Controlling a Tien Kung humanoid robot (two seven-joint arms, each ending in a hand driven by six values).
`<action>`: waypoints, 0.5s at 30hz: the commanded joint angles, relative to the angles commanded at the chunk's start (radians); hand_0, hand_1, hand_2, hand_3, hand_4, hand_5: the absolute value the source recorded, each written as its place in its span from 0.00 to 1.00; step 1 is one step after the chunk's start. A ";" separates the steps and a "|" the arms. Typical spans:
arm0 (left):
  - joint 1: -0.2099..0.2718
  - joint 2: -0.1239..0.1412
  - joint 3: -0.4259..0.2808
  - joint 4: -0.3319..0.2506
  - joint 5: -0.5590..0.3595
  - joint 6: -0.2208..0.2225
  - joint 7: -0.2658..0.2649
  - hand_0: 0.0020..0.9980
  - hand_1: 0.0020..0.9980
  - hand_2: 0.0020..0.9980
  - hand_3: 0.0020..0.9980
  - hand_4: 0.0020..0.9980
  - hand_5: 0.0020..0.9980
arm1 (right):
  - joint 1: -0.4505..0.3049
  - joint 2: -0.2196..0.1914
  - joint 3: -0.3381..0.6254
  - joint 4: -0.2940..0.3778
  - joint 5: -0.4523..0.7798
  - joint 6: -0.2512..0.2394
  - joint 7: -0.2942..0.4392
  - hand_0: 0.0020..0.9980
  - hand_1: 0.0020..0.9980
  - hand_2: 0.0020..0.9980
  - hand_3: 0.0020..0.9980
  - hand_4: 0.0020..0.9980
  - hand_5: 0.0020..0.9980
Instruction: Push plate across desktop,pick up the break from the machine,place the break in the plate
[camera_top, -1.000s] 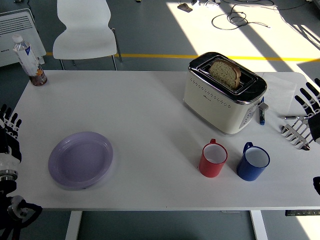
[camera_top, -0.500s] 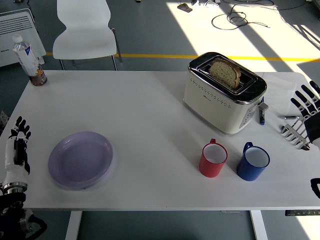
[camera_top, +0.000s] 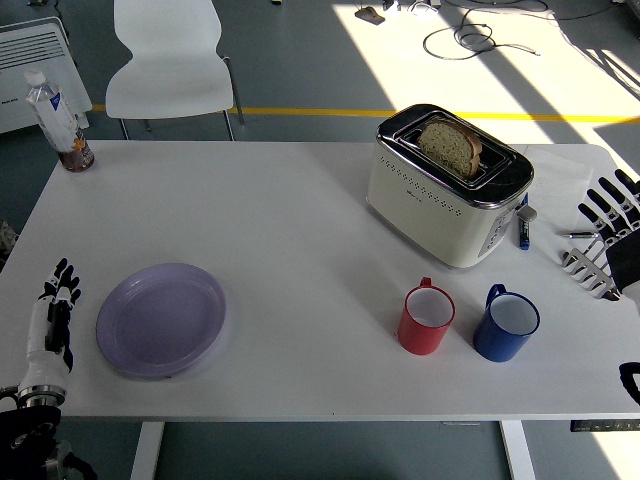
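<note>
A round lilac plate (camera_top: 161, 319) is seen near the white table's (camera_top: 290, 220) front-left edge; a brown bread slice (camera_top: 449, 146) is held upright in the cream toaster (camera_top: 448, 187); the left hand (camera_top: 52, 327), fingers straight and empty, is placed just left of the plate; the right hand (camera_top: 617, 215) is spread at the right edge.

Left hand (camera_top: 52, 320): now positioned further in over the table (camera_top: 300, 200) than in the earlier frames, closer to the left rim of the purple plate (camera_top: 162, 319) but not touching it. Fingers extended, pointing away from the robot, holding nothing.

Right hand (camera_top: 612, 215): still at the right edge. Fingers spread, above the metal rack (camera_top: 590, 265).
</note>
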 joint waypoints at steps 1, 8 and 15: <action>0.000 0.000 0.003 0.000 0.000 -0.001 0.000 0.94 0.97 1.00 1.00 0.51 1.00 | 0.000 0.000 0.001 0.000 0.000 0.000 0.000 0.78 0.75 0.75 0.75 0.53 0.65; -0.005 0.005 0.026 0.002 -0.007 -0.008 0.009 0.94 0.97 1.00 1.00 0.51 1.00 | 0.000 0.001 0.003 0.000 0.000 0.000 0.000 0.78 0.75 0.75 0.75 0.53 0.65; -0.008 0.008 0.042 0.006 -0.015 -0.016 0.016 0.93 0.96 1.00 1.00 0.51 1.00 | 0.002 0.003 0.004 0.000 0.000 0.000 0.000 0.78 0.75 0.75 0.75 0.53 0.65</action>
